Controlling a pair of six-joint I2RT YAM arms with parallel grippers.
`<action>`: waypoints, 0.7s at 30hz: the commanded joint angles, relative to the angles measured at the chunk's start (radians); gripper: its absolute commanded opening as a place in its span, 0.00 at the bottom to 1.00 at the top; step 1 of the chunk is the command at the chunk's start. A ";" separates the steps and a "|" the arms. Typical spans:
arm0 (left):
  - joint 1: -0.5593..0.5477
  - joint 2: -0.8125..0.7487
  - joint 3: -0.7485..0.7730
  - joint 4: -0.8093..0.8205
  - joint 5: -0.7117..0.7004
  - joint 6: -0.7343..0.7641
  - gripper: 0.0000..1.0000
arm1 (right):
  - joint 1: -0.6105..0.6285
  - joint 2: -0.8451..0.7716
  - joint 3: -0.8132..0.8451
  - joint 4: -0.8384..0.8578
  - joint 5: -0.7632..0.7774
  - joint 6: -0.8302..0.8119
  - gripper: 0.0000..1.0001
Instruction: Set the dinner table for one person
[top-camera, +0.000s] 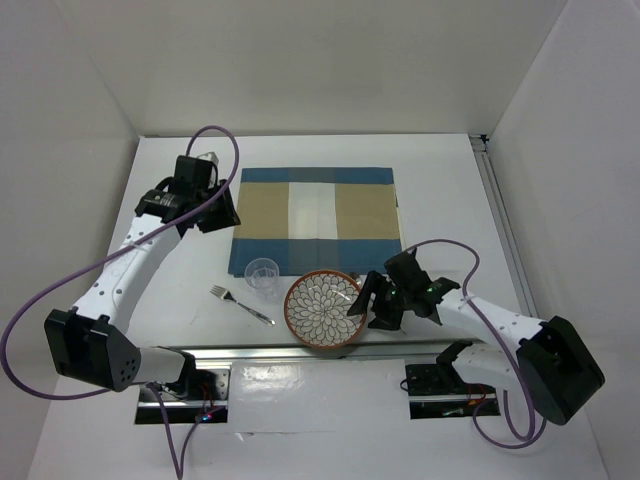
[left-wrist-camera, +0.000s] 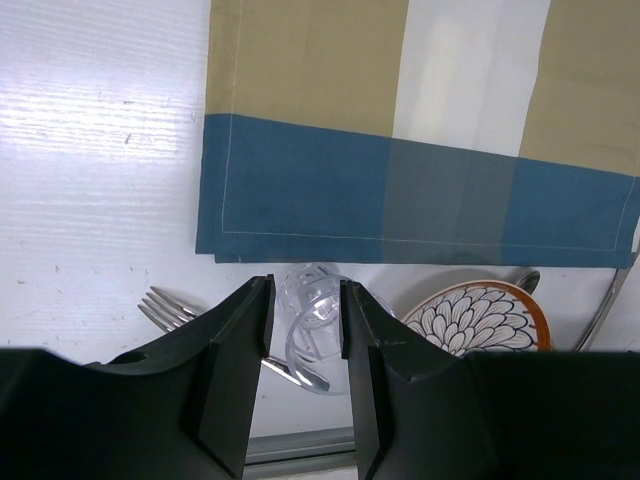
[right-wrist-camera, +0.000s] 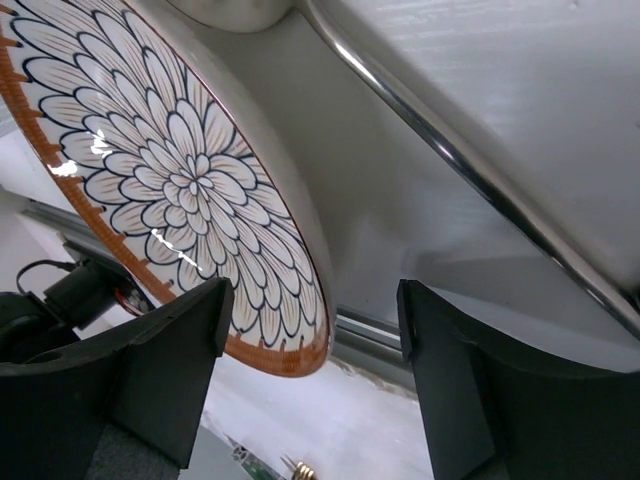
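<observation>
On the table (top-camera: 440, 190), fork (top-camera: 240, 305), cup (top-camera: 262, 272), plate (top-camera: 322, 308) lie left to right before placemat (top-camera: 315, 210).

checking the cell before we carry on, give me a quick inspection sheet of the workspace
surface: the dinner table, white, matte
job's things: placemat flat at far centre; cup, fork and plate near its front edge; spoon right of plate
clutter: nothing seen
grippers: left gripper open, empty, by placemat's left edge; right gripper open at plate's right rim
cables: purple cables loop off both arms
surroundings: white walls on three sides; metal rail at near edge
</observation>
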 joint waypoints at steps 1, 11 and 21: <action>-0.004 -0.020 -0.018 0.020 0.015 0.005 0.49 | 0.009 0.027 -0.021 0.131 -0.011 0.030 0.77; -0.004 -0.020 -0.027 0.020 0.015 0.005 0.48 | 0.009 0.121 -0.030 0.204 -0.013 0.049 0.50; -0.004 -0.020 0.002 0.031 0.057 0.005 0.48 | 0.009 -0.011 0.036 0.052 0.030 0.060 0.00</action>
